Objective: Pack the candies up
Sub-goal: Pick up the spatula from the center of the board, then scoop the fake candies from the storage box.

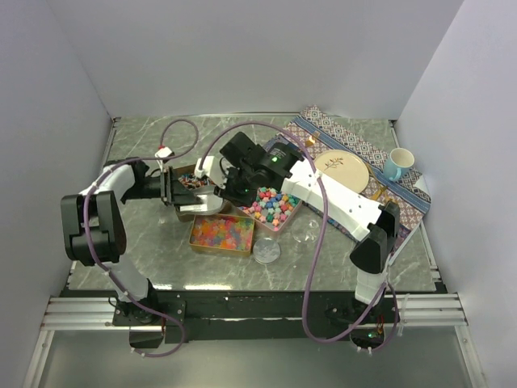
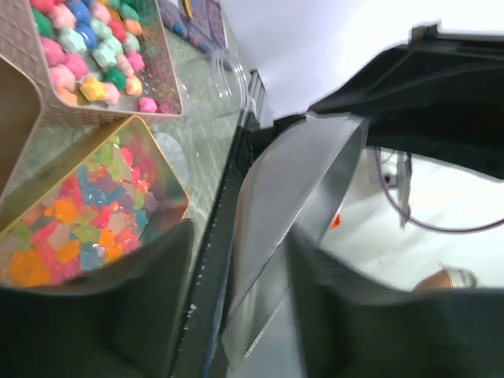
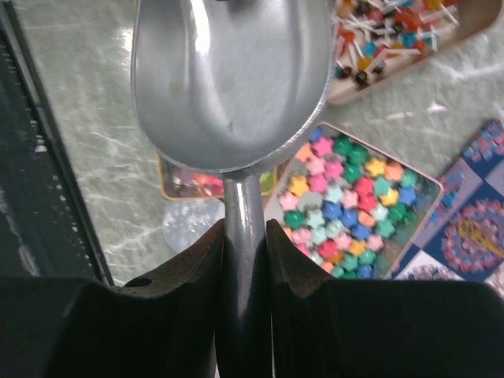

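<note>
Risk 1: the scoop (image 3: 232, 79) sits between 2 tools. If the right tool (image 3: 244, 244) moves off before the left tool (image 2: 240, 252) is clear of the bowl, the scoop may twist in the grip.

Risk 2: the grip is on the thin handle only. Once the bowl is loaded it could roll and spill onto the table (image 3: 79, 118).

Risk 3: the tins (image 2: 102, 116) stand close together, so a low scoop edge could catch a rim and shove one.

Right tool: pressed together on the scoop handle, at lower centre of the right wrist view. No candy shows in the bowl.

Left tool: fingers part-way spread with the bowl between them. A gap shows on 1 side; I cannot tell whether the other side touches.

Candies (image 1: 273, 206): star pieces sit in the centre tin of the top view. The gummy candies are in the tin just below-left. The stick sweets (image 3: 394, 31) are at upper right of the right wrist view. None is in the jar (image 1: 305, 230).
</note>
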`<action>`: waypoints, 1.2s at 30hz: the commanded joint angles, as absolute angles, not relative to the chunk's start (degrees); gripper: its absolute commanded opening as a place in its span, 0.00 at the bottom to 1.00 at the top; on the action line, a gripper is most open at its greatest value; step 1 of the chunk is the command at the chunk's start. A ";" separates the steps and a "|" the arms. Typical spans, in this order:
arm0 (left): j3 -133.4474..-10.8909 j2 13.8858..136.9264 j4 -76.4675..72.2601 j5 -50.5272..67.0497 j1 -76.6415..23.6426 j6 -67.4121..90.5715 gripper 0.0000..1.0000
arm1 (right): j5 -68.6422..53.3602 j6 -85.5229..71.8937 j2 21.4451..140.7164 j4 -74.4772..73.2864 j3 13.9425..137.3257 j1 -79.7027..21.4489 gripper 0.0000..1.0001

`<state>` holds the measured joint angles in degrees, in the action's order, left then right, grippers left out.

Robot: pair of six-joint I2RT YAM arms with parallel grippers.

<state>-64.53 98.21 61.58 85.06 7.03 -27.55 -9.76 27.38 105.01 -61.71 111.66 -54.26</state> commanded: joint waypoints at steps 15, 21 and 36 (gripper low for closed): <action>-75.08 76.37 18.78 32.02 15.94 16.89 0.96 | -11.07 25.05 84.11 -59.85 90.26 -53.96 0.00; -63.26 65.35 14.17 10.99 9.23 10.89 0.96 | -8.88 28.03 85.25 -64.68 88.07 -55.02 0.00; -26.89 43.25 14.67 17.41 4.93 38.85 0.01 | -7.46 22.24 92.10 -74.53 86.83 -57.92 0.00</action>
<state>-27.35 47.83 19.99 18.26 6.31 32.75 -6.90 24.93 88.88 -72.25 82.21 -58.89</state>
